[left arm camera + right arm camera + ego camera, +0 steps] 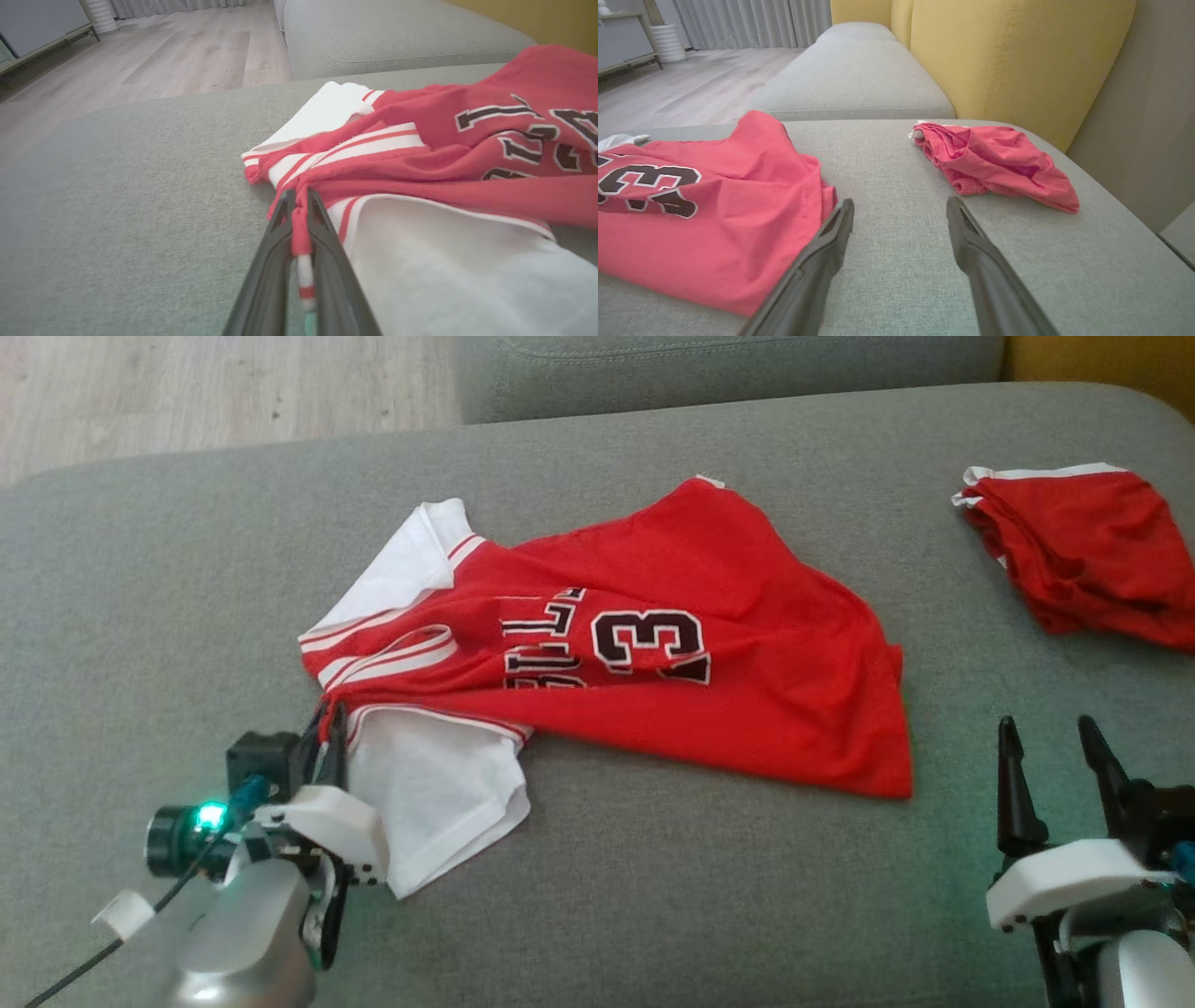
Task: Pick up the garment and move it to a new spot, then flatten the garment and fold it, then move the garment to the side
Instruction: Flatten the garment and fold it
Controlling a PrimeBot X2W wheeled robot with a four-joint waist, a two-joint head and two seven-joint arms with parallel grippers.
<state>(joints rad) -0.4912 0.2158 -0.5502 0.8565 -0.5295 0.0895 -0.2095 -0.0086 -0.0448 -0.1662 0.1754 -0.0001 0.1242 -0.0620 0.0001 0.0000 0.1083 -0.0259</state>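
Far left, left jaws: pressed together on a thin fold of red-and-white striped trim (301,224), at the shoulder edge of the red mesh basketball jersey with white sleeves and black lettering (653,644). Gripping very little cloth, and only near the tips. Likely to slip free under the weight of the whole garment once lifted, or to stretch the trim into a cord rather than carry the body along. Just beside that pinch, the loose white sleeve (439,803), spread on the grey woven sofa seat (140,616). Apt to drag, catch on the weave and fold under during any sideways pull.

Centre: jersey lying crumpled across the middle of the seat, front panel creased and doubled over itself. With a lift from one corner alone, liable to swing and twist, landing more bunched than now and making the flattening harder.

Right, right jaws: spread wide, holding nothing, poised over bare seat near the jersey's lower hem corner. Further right, well apart, a second crumpled red cloth with white edging (1083,551). Risk of tangling the two if the jersey is carried too far that way.
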